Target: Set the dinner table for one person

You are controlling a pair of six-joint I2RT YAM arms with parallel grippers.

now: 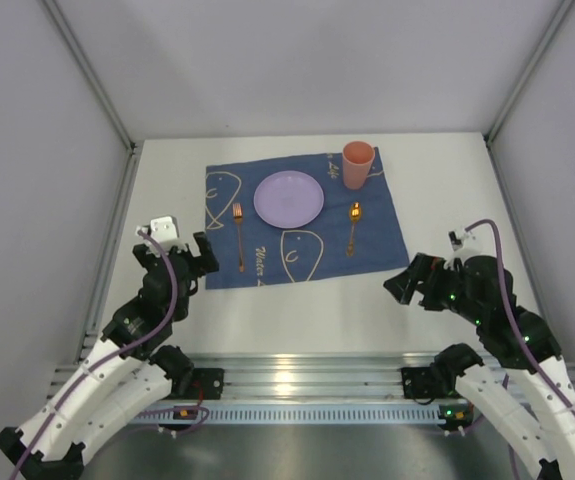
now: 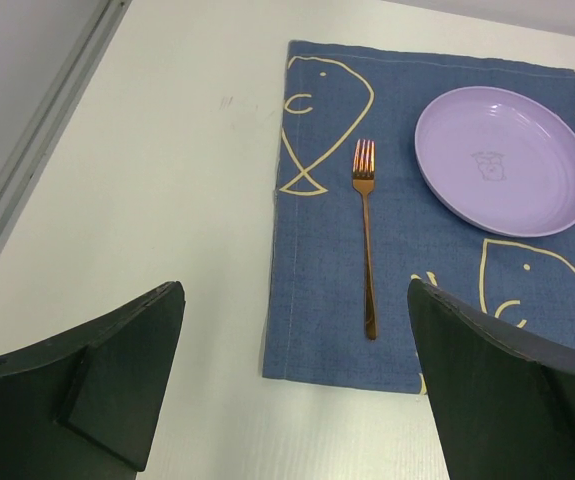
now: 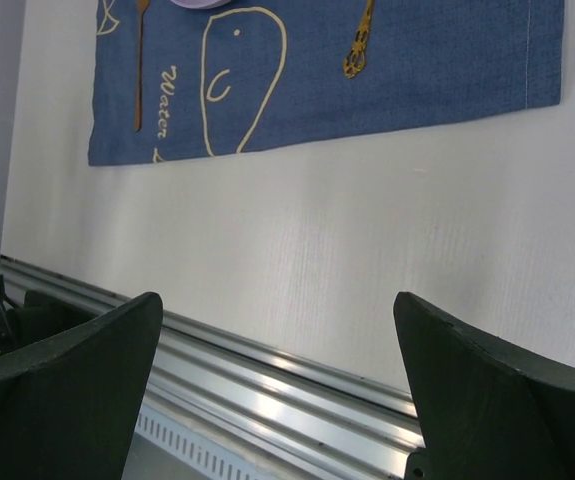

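The dinner table (image 1: pixel 307 305) is broad, flat and white.

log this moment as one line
left fingers open, empty | right fingers open, empty | plate on placemat | fork left of plate | spoon right of plate | cup at placemat far right corner

I'm looking at the surface (image 1: pixel 307 310): a large, flat white rectangle, lying level and filling the middle of my top view. The top is matte, with a fine grain showing in the right wrist view. A ribbed aluminium rail (image 1: pixel 307 385) runs along its near edge, catching the light. A few faint grey marks sit on its left part.
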